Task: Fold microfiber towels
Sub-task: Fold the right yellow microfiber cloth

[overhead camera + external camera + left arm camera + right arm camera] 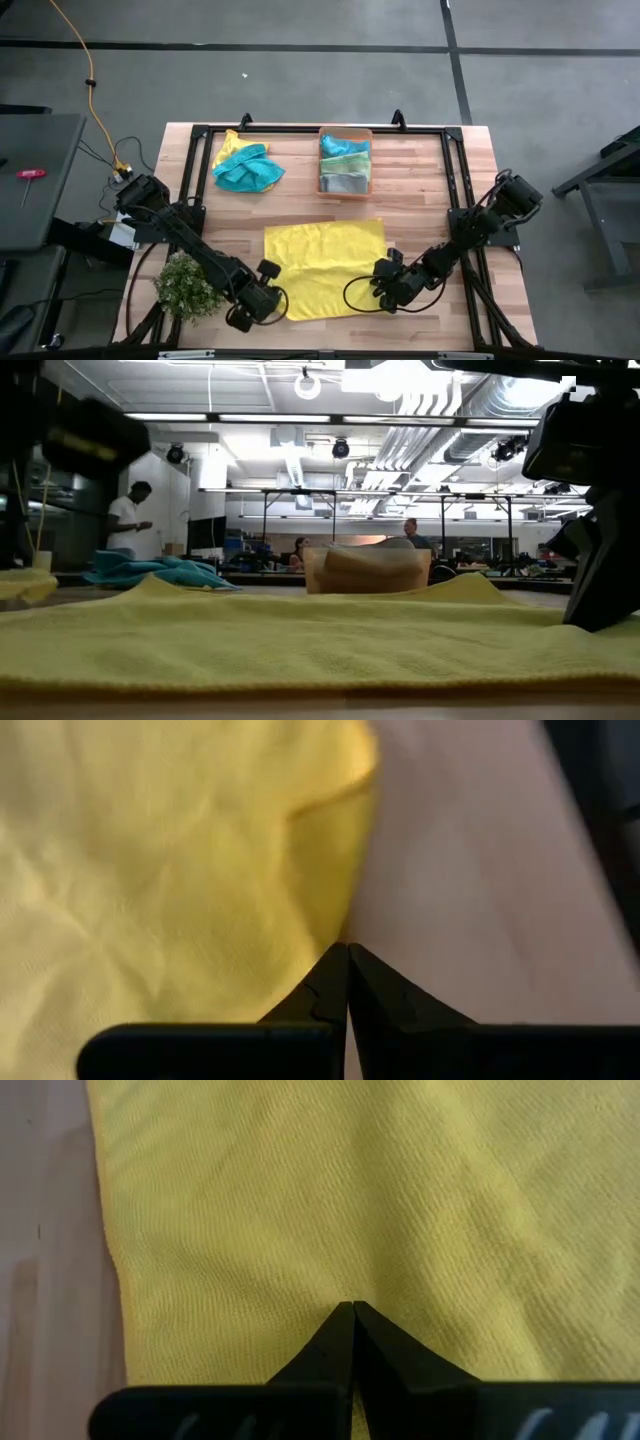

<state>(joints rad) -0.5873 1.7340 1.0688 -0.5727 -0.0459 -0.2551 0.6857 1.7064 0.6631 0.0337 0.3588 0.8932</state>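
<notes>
A yellow microfiber towel (325, 268) lies spread flat near the table's front edge; in the low view it fills the foreground (300, 645). My left gripper (264, 301) is shut at the towel's near left corner (330, 870). My right gripper (386, 290) is shut at the towel's right edge (300, 1200). A loose heap of teal and yellow towels (247, 166) rests on the table at the far left. Folded green and grey towels lie inside the orange bin (345, 182). My left gripper is shut and empty just above the yellow towel's left edge (338, 925), slanting down from the near left. The cloth beside the tips is rumpled and its corner curls over; one layer or several, I cannot tell. My right gripper has its shut tips on the towel's top (352, 1285), a little in from the edge (110, 1280), slanting down from the right. Faint creases run up to the tips. The rest of the cloth lies flat on the table.
A small bushy plant (186, 285) stands at the near left, close beside my left arm. A black frame (300, 130) runs around the table top. Bare wood (300, 205) shows between the yellow towel and the far things. People stand in the room behind (130, 520).
</notes>
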